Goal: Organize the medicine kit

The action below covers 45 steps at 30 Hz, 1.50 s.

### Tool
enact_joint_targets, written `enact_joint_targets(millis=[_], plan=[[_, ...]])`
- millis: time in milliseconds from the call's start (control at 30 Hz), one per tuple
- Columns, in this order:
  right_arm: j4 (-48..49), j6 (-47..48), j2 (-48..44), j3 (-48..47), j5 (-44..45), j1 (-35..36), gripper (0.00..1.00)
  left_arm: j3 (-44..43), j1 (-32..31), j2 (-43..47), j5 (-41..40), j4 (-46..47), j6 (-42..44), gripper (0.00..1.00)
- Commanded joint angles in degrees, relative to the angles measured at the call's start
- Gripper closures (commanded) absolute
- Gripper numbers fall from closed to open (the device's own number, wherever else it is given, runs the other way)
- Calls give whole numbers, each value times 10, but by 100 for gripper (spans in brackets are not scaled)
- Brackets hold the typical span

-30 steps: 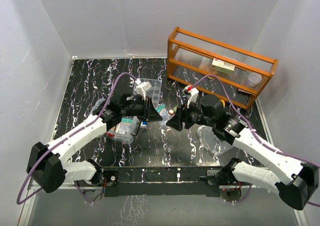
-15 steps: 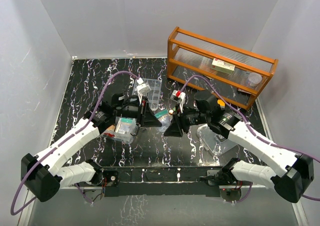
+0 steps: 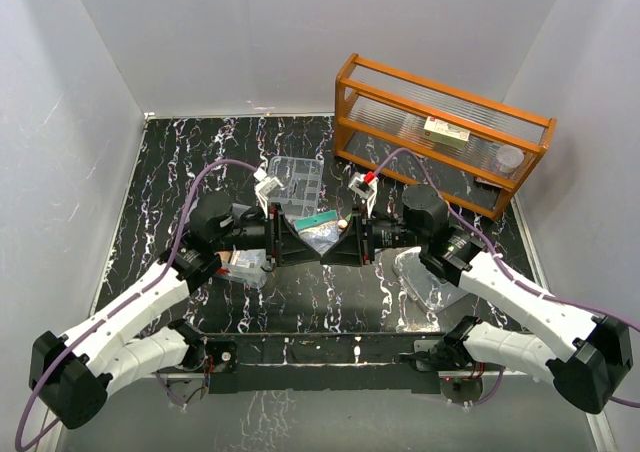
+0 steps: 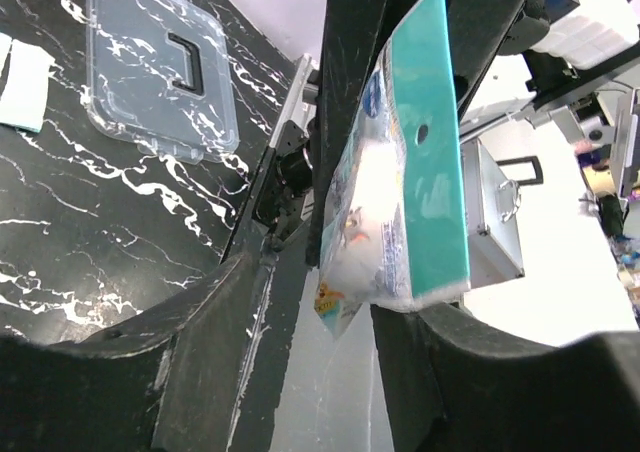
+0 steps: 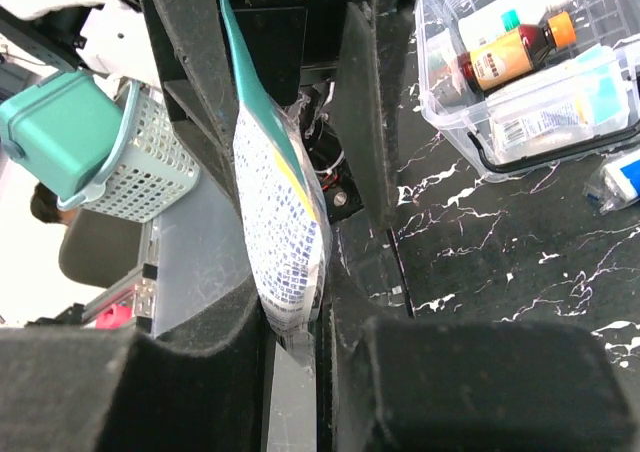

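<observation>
The medicine kit (image 3: 245, 264), a clear rounded box holding bottles, is set on the surface (image 3: 170, 162) just left of the released left tool (image 3: 308, 240); a teal-topped packet (image 4: 400, 172) is grasped by the right tool (image 3: 338, 242).

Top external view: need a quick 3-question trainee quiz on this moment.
1. True or false: the clear plastic lid with the dark handle sits closed on the clear plastic medicine box.
2. The teal-topped plastic packet is: A) on the orange wooden rack; B) in the air between the two grippers; C) inside the box.
3. Short answer: which one pinches the packet, the left gripper or the right gripper?

Key: 1 false, the lid lies apart on the table; 2 B; 3 right gripper, the left one's jaws stand apart.
</observation>
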<state>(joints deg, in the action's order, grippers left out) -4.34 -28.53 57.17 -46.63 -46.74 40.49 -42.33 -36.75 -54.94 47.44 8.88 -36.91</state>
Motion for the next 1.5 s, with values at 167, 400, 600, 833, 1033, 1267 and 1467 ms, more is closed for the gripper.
enact_joint_targets(millis=[167, 400, 600, 833, 1033, 1267, 1467], plan=[[135, -91, 16, 23, -13, 0, 95, 44, 1, 54, -99, 139, -81, 58], [129, -88, 25, 24, -20, 0, 92, 38, 1, 46, -105, 125, -58, 81], [7, 1, 6, 10, 26, -1, 54, -46, 7, 48, -112, -84, 83, 92], [-116, 64, -13, -17, 137, -2, 36, -220, 32, -4, -227, -462, 319, 92], [-132, 46, -4, -27, 189, -3, 36, -288, 59, -80, -538, -619, 306, 91], [-146, 30, 8, -26, 217, -3, 36, -299, 78, -109, -541, -705, 246, 90], [-140, 17, 17, -23, 213, -4, 37, -296, 108, -163, -419, -688, 301, 88]])
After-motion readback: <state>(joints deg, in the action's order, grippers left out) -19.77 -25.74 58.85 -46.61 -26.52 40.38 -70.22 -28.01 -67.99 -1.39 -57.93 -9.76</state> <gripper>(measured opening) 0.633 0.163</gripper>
